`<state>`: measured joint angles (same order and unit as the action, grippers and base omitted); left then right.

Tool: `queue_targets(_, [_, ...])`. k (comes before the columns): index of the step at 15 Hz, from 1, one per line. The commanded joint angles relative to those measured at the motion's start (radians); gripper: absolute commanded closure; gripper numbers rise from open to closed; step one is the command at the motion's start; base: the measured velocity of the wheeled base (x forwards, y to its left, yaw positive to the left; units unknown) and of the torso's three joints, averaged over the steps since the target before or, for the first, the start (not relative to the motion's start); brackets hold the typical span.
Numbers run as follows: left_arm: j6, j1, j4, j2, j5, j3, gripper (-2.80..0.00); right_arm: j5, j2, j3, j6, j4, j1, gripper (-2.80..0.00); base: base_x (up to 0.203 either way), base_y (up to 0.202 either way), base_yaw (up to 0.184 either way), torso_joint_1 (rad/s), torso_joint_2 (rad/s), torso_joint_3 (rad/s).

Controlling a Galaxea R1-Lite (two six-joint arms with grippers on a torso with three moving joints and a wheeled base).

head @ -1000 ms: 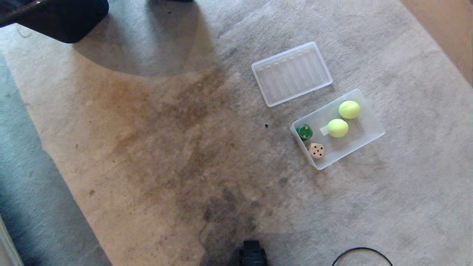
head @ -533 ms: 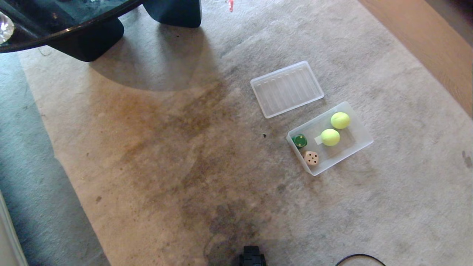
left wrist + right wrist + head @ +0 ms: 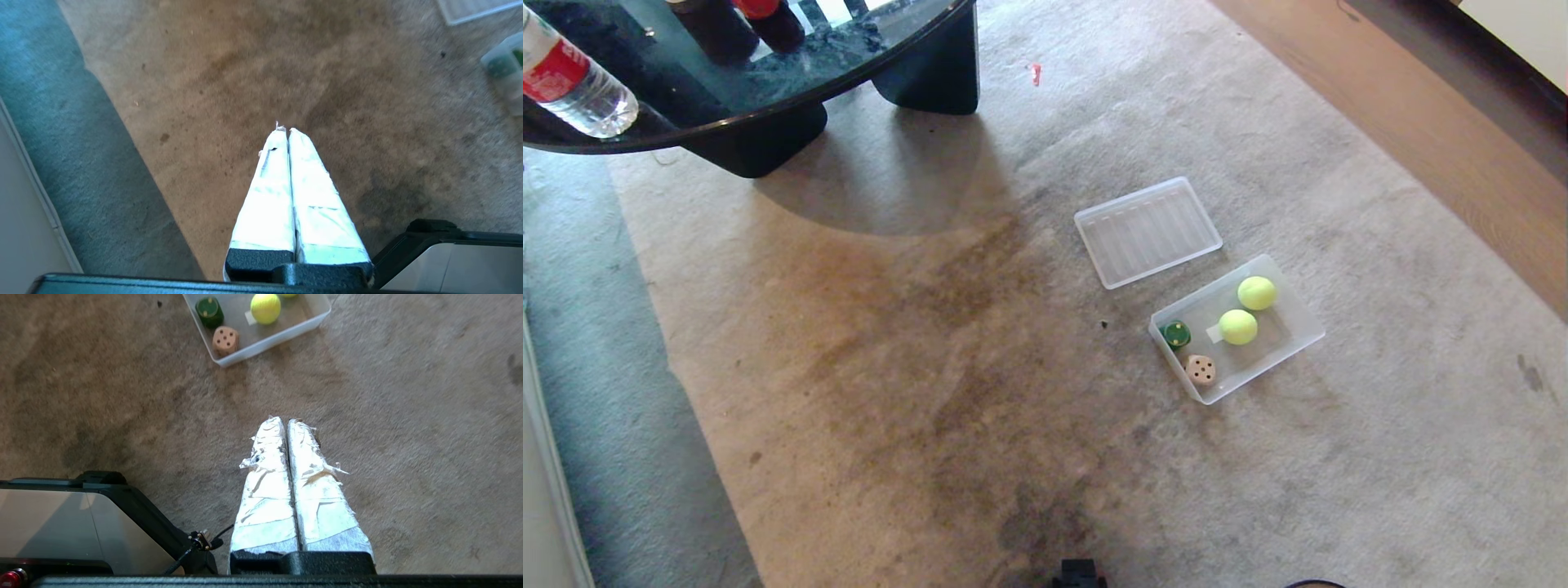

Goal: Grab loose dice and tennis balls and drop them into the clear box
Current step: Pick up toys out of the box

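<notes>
The clear box point(image 3: 1290, 322) sits on the carpet right of centre in the head view. Inside it lie a dark green die point(image 3: 1176, 334), a tan die point(image 3: 1201, 370) and two tennis balls point(image 3: 1238, 327) point(image 3: 1256, 292). The right wrist view shows the box point(image 3: 286, 332), the green die point(image 3: 209, 312), the tan die point(image 3: 225, 340) and one ball point(image 3: 265, 308). My right gripper point(image 3: 287, 420) hangs shut and empty above bare carpet, well short of the box. My left gripper point(image 3: 285, 130) is shut and empty over stained carpet. Neither gripper appears in the head view.
A flat ribbed translucent lid point(image 3: 1147, 231) lies beside the box. A dark glass table point(image 3: 768, 73) with a water bottle point(image 3: 576, 82) stands at the far left. Wood floor point(image 3: 1421, 131) borders the carpet at the right. My base point(image 3: 61, 522) shows below.
The head view has tilted up and back: the box and lid slid down and shrank, and the glass table came into view. Both arms stayed still.
</notes>
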<state>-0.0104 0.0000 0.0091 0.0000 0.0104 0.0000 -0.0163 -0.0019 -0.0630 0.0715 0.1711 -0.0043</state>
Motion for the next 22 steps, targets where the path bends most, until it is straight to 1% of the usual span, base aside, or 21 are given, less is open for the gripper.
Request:
queue_targets(1, [0.0,0.0,0.0,0.0,0.0,0.0,0.0,-0.001,0.002,0.0,0.001,0.001,0.001,0.0,0.0,0.0,0.0,0.003,0.0,0.198])
queue_targets(22, [0.0,0.0,0.0,0.0,0.0,0.0,0.0,-0.001,0.002,0.0,0.001,0.001,0.001,0.0,0.0,0.0,0.0,0.003,0.0,0.204])
